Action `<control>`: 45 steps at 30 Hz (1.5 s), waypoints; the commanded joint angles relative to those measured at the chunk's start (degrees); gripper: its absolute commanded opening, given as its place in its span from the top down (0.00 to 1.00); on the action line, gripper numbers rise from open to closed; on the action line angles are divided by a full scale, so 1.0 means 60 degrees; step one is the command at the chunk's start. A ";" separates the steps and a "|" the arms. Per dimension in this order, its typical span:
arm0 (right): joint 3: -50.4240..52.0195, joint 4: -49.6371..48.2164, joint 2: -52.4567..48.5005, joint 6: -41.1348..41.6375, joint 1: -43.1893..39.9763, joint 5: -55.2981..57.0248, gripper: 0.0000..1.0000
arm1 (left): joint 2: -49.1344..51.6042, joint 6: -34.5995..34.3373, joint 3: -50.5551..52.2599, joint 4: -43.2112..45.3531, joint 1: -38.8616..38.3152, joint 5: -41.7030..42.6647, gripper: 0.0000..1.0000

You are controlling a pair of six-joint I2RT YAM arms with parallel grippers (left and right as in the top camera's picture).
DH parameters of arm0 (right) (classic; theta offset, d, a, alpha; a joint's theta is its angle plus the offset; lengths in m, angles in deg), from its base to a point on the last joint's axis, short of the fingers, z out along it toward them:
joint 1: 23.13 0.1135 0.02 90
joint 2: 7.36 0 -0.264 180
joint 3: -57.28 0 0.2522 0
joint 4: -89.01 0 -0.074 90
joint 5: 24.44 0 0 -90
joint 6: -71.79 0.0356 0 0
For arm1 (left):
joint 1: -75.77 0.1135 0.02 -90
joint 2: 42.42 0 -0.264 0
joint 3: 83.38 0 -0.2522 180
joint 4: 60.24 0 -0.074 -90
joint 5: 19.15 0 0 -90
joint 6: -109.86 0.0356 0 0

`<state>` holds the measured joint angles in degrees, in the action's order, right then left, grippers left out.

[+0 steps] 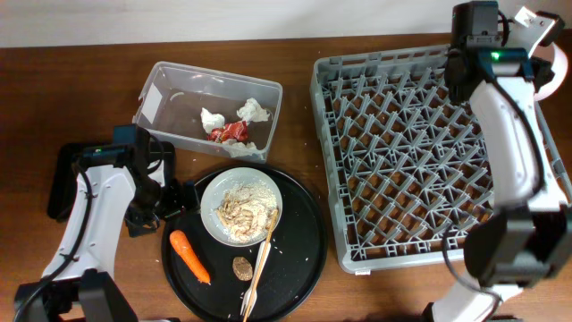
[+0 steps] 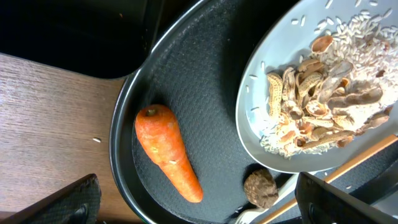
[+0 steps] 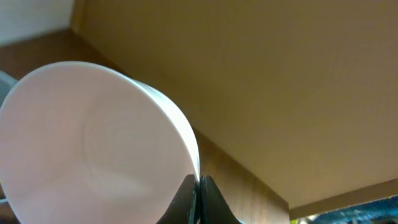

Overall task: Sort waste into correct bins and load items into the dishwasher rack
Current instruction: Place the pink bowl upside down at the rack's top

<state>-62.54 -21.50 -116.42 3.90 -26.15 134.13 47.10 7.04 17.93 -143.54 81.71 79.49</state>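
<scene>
Gripping the pink bowl (image 3: 93,143) by its rim (pinched edge-on), the right gripper (image 3: 199,186) is clamped on it at the rack's (image 1: 402,161) far right corner. Left gripper (image 2: 199,202) spread wide above the round tray (image 2: 205,81). The carrot (image 2: 168,152) lies beneath it, beside the plate (image 2: 255,106) of scraps (image 2: 329,93).

Lit softly and evenly from above, with only faint, soft-edged shadows anywhere on the tabletop. Dull sheen on the round black tray (image 1: 308,255) by the front edge. Sharp overhead, slightly bowed near the right edge around the dishwasher rack (image 1: 420,152). Crisp up close on the carrot (image 2: 168,152) and plate (image 2: 255,106), dark and blurred on the left fingers (image 2: 62,202). Washed pale and low in contrast over the pale pink bowl (image 3: 93,143); soft on the right fingers (image 3: 186,205).
</scene>
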 commanded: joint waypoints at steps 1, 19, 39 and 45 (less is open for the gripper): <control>-0.0040 -0.0430 -0.1005 0.0113 -0.0055 -0.0299 0.96 | -0.0033 0.0153 0.0011 -0.0018 0.0040 0.0102 0.01; -0.0036 -0.0182 -0.2503 0.0113 0.0525 -0.1603 0.96 | -0.0033 0.0153 0.0011 0.0055 0.0040 0.0208 0.01; -0.0022 0.2758 -0.0510 0.0659 0.1657 -0.5931 0.63 | -0.0033 0.0153 0.0011 0.0087 0.0040 0.0208 0.01; -0.0022 0.4189 0.2925 -0.1359 -0.1275 -1.1923 0.44 | -0.0033 0.0157 0.0011 0.0080 0.0040 0.0204 0.01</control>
<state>-62.26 0.42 -103.13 5.47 -27.60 82.77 47.10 7.04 17.93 -143.10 81.71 80.13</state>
